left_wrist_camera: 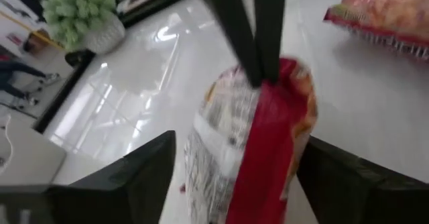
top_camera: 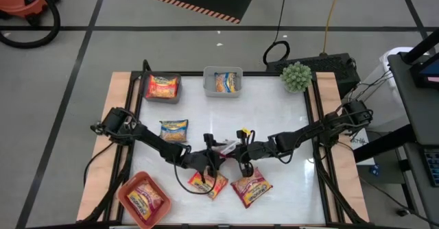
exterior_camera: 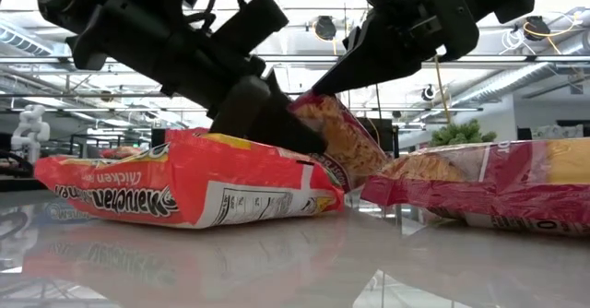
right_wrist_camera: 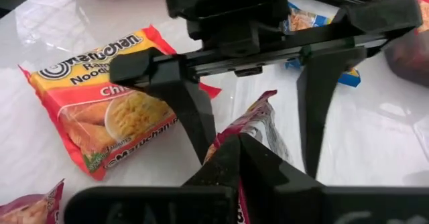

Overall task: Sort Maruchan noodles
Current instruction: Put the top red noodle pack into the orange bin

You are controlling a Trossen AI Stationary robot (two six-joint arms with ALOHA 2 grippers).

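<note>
Crinkly red-pink Maruchan pkt [right_wrist_camera: 258,127] is held up above counter [top_camera: 274,119] ctr, approx 6 o'clock. Right tool [right_wrist_camera: 236,143] is pinching its top seam, fingers fully shut. Left tool [right_wrist_camera: 258,93] is straddling same pkt, jaws wide, not yet gripping. Pkt looks light, slippery, brittle inside; best taken across the flat faces, gently.

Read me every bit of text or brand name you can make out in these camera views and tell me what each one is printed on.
"Maruchan", "Ramen Nood…", "Chi…": front of the orange-red noodle packet lying flat on the table, right wrist view.
"Maruchan" again: lower edge of that packet's front.
"Maruchan", "Chicken": the same packet, upside down in the low view.
Fine print and barcode panel on it: too small to read.
Pink packet and the packets in the bins: too blurred to read.
</note>
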